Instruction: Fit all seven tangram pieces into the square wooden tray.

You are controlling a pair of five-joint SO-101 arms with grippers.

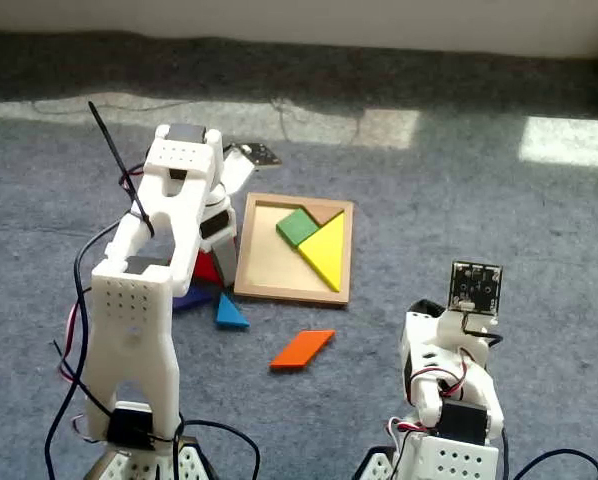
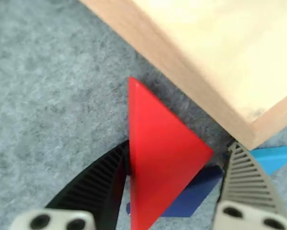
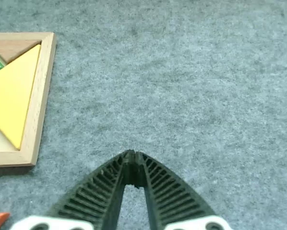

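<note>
Beside the wooden tray (image 2: pixel 182 64) lies a red triangle (image 2: pixel 158 163) (flat, sharp-cornered).

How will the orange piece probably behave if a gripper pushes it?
The orange piece looks flat and stiff, so it should not bend or roll. On the fuzzy carpet it will probably drag and may turn instead of sliding straight.
</note>
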